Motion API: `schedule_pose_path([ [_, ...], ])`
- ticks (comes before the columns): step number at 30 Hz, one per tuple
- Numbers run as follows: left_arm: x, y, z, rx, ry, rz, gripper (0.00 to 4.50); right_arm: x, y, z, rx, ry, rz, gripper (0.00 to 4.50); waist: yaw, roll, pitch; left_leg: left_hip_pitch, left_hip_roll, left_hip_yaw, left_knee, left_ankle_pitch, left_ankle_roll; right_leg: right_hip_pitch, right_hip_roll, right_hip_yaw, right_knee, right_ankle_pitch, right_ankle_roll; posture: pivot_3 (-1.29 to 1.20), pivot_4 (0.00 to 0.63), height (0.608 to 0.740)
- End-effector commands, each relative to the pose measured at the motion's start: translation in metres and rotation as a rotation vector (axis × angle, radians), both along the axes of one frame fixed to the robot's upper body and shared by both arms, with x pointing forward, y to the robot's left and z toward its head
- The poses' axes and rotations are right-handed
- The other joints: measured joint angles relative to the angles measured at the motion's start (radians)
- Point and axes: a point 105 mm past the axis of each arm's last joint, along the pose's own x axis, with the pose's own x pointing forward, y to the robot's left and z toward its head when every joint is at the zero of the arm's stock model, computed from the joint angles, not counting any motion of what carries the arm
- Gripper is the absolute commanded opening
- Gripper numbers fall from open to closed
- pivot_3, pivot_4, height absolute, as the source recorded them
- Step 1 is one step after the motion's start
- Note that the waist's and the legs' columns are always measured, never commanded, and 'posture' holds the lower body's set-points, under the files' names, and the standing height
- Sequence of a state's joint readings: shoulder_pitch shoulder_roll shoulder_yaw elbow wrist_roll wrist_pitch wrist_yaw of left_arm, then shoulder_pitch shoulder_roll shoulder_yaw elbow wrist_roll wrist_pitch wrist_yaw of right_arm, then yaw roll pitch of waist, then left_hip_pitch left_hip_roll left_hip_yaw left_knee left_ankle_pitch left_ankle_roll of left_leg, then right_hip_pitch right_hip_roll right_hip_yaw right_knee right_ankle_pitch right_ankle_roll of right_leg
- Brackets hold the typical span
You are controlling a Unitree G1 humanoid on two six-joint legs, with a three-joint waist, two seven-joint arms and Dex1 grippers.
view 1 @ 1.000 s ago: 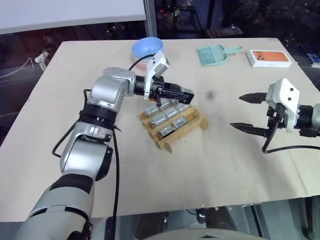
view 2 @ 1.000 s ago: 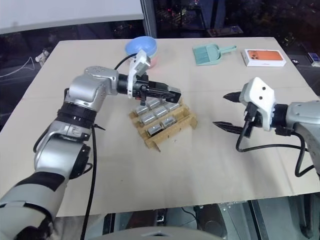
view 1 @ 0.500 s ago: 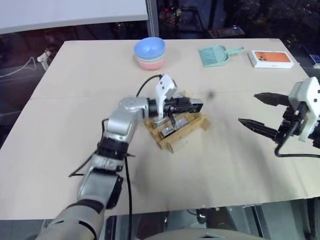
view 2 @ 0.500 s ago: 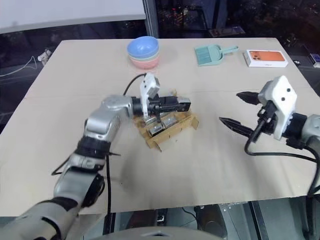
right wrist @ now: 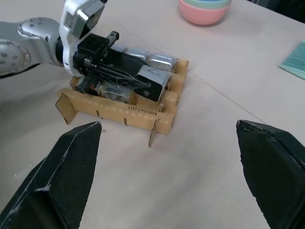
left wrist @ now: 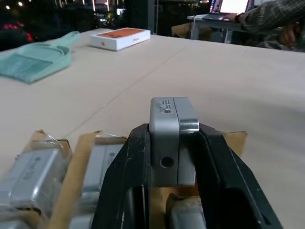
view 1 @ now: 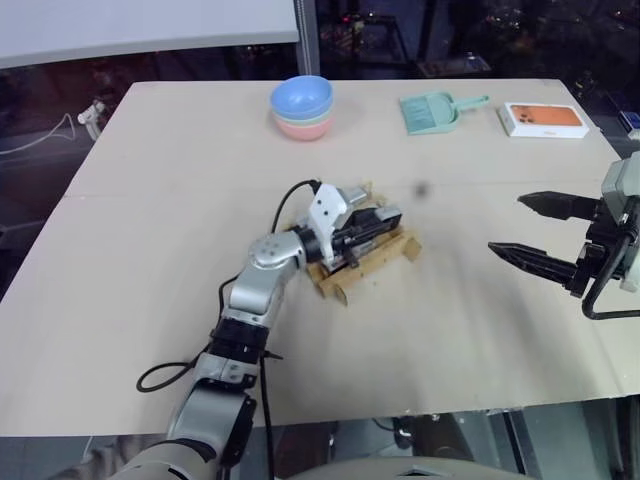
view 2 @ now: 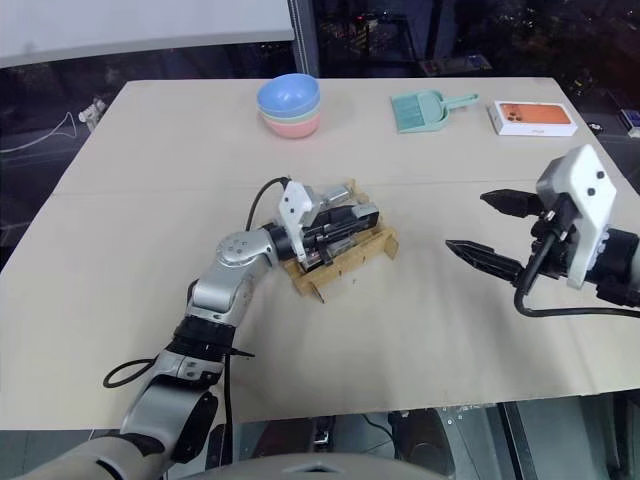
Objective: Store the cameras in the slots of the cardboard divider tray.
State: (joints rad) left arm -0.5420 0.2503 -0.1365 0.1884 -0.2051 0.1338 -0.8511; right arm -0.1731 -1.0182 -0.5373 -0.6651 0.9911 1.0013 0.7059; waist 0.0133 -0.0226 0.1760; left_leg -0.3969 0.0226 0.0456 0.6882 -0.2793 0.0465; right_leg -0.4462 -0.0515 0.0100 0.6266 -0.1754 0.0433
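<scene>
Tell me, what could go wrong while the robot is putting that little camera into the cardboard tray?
The left hand pinches a camera just above the cardboard divider tray.

1. The camera could catch on a cardboard strip instead of dropping into a slot.
2. The tray looks light and lies loose on the table, so a push might slide it.
3. Other cameras sit close by, so the fingers might bump them when opening.
</scene>
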Motion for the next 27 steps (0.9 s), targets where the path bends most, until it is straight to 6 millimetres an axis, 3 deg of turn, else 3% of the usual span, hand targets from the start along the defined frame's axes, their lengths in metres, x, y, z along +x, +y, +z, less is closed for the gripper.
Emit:
schedule_pose_path([
  [1,-0.003,0.0,-0.007,0.018,0.023,-0.026,0.71,-0.001,-0.003,0.013,-0.011,-0.052,-0.012,4.49,0.0,0.0,0.0,0.0,0.0,0.0,0.0,0.0,0.0,0.0,0.0,0.0,0.0,0.0,0.0,0.0,0.15,0.74],
  [10,0.0,0.007,-0.01,0.069,0.055,-0.051,0.71,0.001,-0.006,0.011,-0.039,-0.057,-0.036,4.49,-0.002,0.0,-0.002,0.001,0.0,0.001,0.0,0.0,0.0,0.0,0.0,0.0,0.0,0.0,0.0,0.0,0.15,0.74],
  [18,-0.002,0.007,-0.013,0.074,0.082,-0.062,4.3,0.002,-0.007,0.011,-0.036,-0.063,-0.042,4.5,-0.002,0.0,-0.003,0.001,0.0,0.0,0.0,0.0,0.0,0.0,0.0,0.0,0.0,0.0,0.0,0.0,0.15,0.74],
  [22,-0.007,0.008,-0.006,0.056,0.075,-0.087,4.3,0.002,-0.008,0.01,-0.039,-0.063,-0.042,4.5,-0.002,0.0,-0.003,0.001,0.0,0.0,0.0,0.0,0.0,0.0,0.001,0.0,0.0,0.0,0.0,0.0,0.15,0.74],
  [27,-0.018,0.021,0.036,-0.022,0.005,-0.143,4.3,0.001,-0.01,0.007,-0.035,-0.061,-0.036,4.5,-0.002,-0.001,-0.003,0.0,0.001,0.0,0.0,0.0,0.0,0.0,0.001,0.0,0.0,0.0,0.0,0.0,0.15,0.74],
])
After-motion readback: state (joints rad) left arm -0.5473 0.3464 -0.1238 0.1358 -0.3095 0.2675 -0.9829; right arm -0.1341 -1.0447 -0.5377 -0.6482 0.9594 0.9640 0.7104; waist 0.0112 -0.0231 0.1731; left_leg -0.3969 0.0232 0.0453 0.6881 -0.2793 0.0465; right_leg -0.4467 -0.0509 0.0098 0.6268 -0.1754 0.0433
